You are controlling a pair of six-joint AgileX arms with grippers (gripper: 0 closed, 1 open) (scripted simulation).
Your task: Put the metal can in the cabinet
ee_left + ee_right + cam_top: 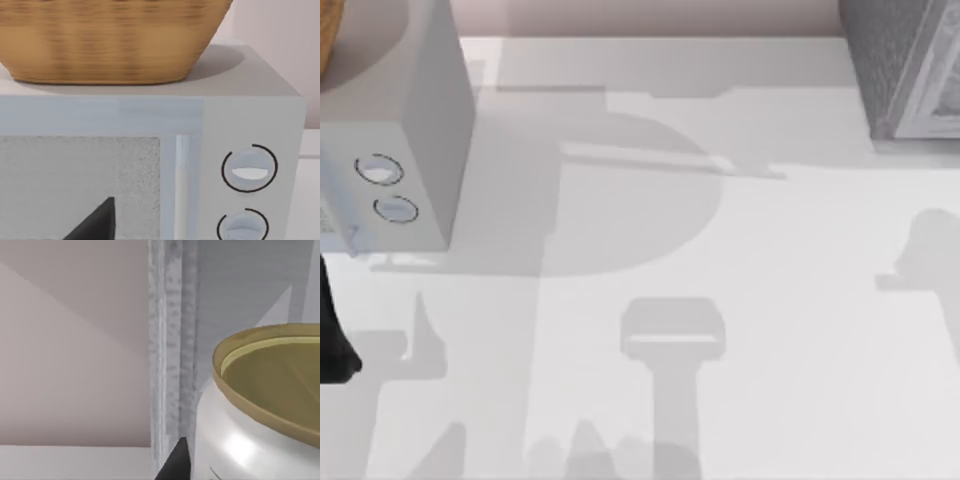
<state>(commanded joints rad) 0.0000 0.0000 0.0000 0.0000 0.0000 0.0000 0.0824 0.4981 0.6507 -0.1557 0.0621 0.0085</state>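
Observation:
The metal can (260,410) looms close in the right wrist view, with a white body and a shiny gold round lid. My right gripper (235,472) is shut on it, and one dark fingertip (175,465) presses against its side. Just past the can rises the grey speckled front edge of the cabinet (170,340). In the top view the cabinet (905,70) stands at the far right corner of the table. My left arm (335,345) is parked at the left edge, and the left gripper (95,225) faces the microwave door.
A grey microwave (420,130) with two round knobs stands at the far left, with a woven basket (110,40) on its top. The white tabletop (720,300) carries only shadows of the arms.

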